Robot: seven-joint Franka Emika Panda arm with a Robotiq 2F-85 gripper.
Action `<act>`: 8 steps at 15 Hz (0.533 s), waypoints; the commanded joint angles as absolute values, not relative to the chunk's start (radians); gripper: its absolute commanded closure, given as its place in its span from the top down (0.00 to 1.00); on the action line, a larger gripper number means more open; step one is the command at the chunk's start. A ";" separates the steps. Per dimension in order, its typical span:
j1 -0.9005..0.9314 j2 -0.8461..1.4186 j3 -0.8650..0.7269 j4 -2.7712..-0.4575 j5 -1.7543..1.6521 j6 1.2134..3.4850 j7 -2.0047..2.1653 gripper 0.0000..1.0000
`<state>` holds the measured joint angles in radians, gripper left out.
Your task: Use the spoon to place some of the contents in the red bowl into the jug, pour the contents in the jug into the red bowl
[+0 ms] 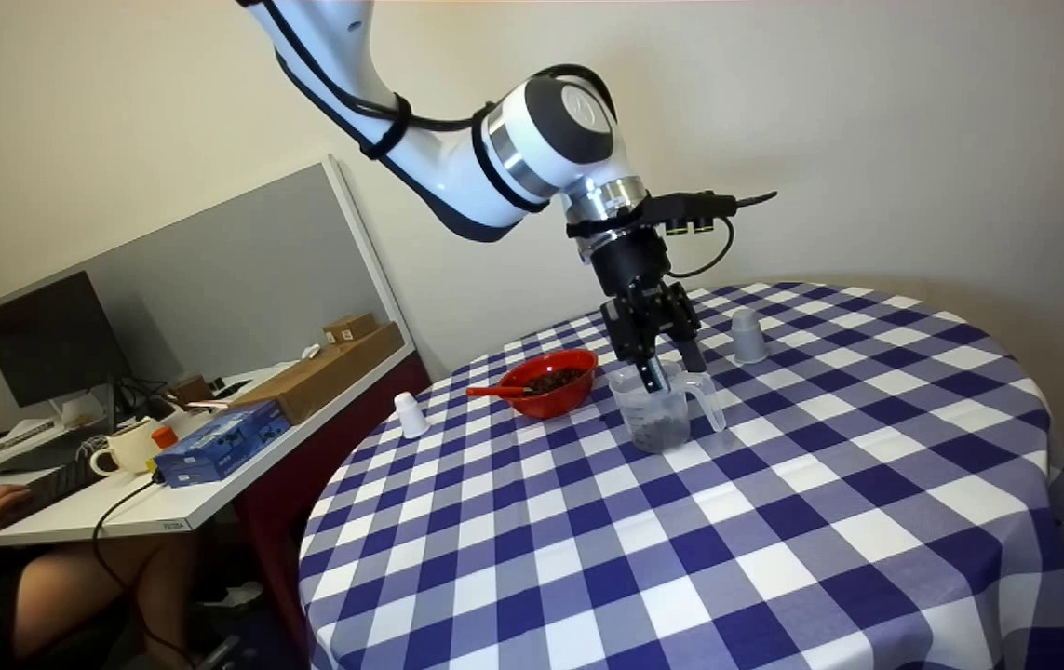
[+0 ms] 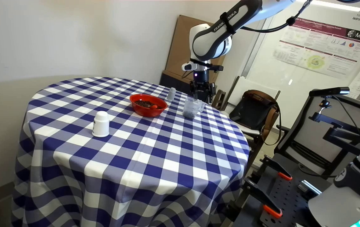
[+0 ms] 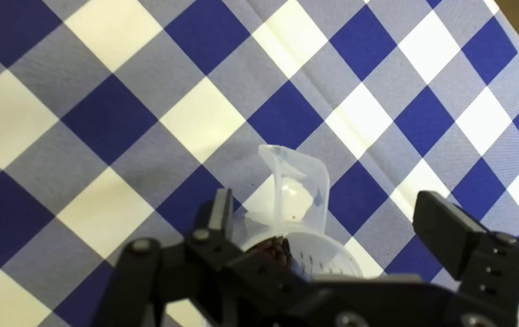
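Gripper (image 3: 326,200) spread wide, nothing held, right up at jug (image 1: 659,424), upright on table (image 1: 587,540). Handle (image 3: 308,172) shows between fingers (image 3: 450,229) in wrist view, so squeeze looks next imo; can't tell depth tho.

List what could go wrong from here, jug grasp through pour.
Lopsided grip: in the wrist view, the handle of the jug sits nearer one side of the open gripper, so closing might shove or tip it.
Spill: the dark bits inside the jug could scatter if it tips.
Snag: the spoon juts out past the red bowl; a later pour might knock it.
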<state>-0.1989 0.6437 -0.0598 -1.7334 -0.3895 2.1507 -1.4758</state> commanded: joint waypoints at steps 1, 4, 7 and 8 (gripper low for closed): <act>-0.188 0.673 -0.075 -1.702 -0.400 2.163 -1.464 0.99; -0.189 0.683 -0.077 -1.693 -0.398 2.160 -1.460 0.69; -0.189 0.688 -0.079 -1.688 -0.398 2.162 -1.457 0.47; -0.189 0.690 -0.079 -1.685 -0.398 2.162 -1.457 0.38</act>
<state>-0.1990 0.6764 -0.0669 -1.7043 -0.3895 2.1507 -1.4730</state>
